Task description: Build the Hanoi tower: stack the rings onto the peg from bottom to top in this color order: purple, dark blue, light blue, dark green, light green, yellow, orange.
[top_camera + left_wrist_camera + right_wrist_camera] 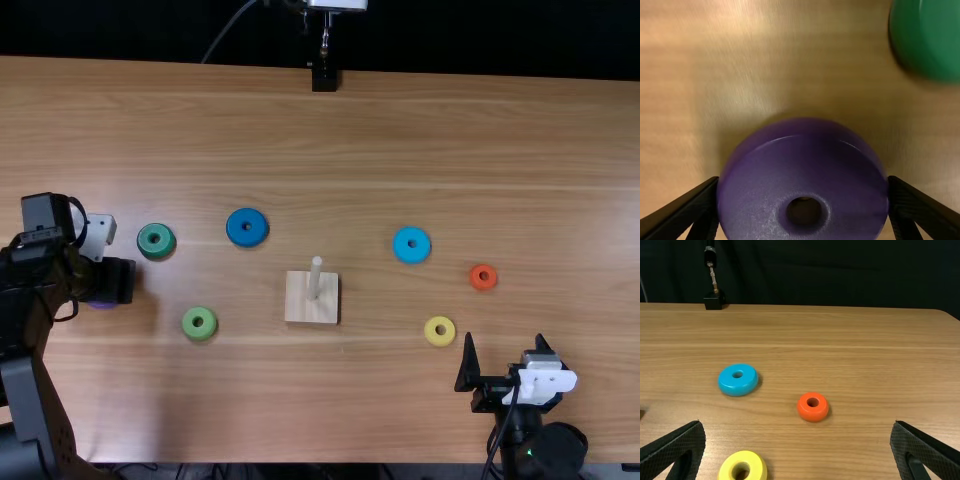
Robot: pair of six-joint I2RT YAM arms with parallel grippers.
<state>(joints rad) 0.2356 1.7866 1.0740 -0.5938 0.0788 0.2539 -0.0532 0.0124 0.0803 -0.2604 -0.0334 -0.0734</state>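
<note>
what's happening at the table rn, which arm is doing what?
The left arm's pincer has its fingers against both sides of the purple ring, at the far left of the table. The right arm's pincer is open and holds nothing, near the yellow ring. The peg is bare, so no ring is stacked; purple goes on first.

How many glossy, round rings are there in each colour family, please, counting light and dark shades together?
Purple glossy ring: 1
Blue: 2, dark blue ring and light blue ring
Green: 2, dark green ring and light green ring
Yellow ring: 1
Orange ring: 1
Total: 7
</note>
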